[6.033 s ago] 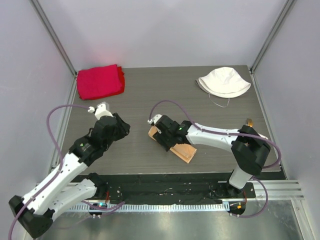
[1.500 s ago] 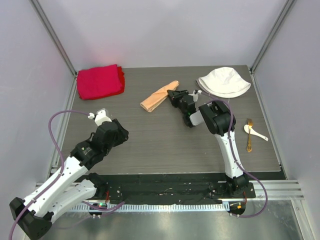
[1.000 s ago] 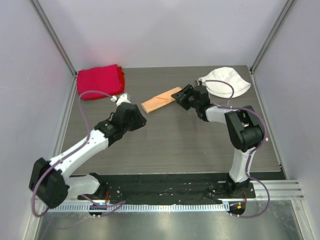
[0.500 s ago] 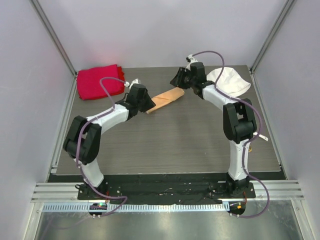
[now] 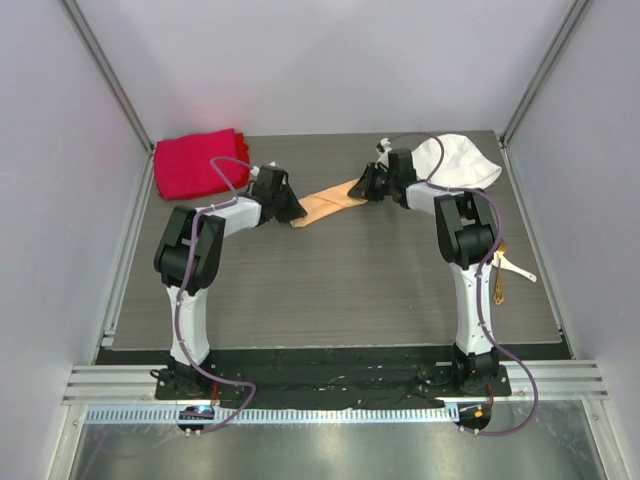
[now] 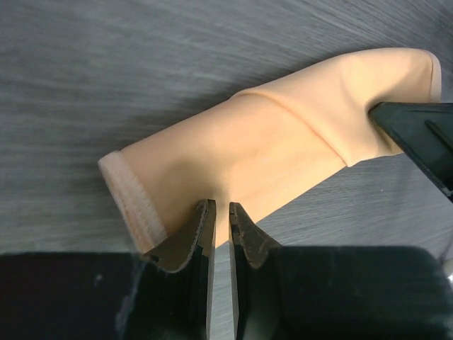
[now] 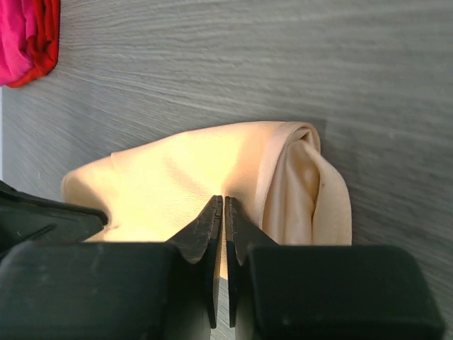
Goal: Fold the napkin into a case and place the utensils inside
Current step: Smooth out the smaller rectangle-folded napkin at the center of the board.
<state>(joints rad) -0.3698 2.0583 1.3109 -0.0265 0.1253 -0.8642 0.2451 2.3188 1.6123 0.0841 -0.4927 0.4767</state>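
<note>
Evidently both claws are working the same cloth. The napkin point(image 5: 327, 199), folded into a narrow peach strip, lies slantwise in the upper middle of the top view, between the red cloth point(image 5: 198, 163) and the white hat point(image 5: 462, 160). The left gripper point(image 5: 291, 208) has its jaws almost together, pinching the strip's lower-left end. The right gripper point(image 5: 366, 187) is clamped likewise on the upper-right end. Gripping opposite ends probably lets them pull it taut or reshape it. The utensils point(image 5: 512, 266) wait near the right edge, close together.
</note>
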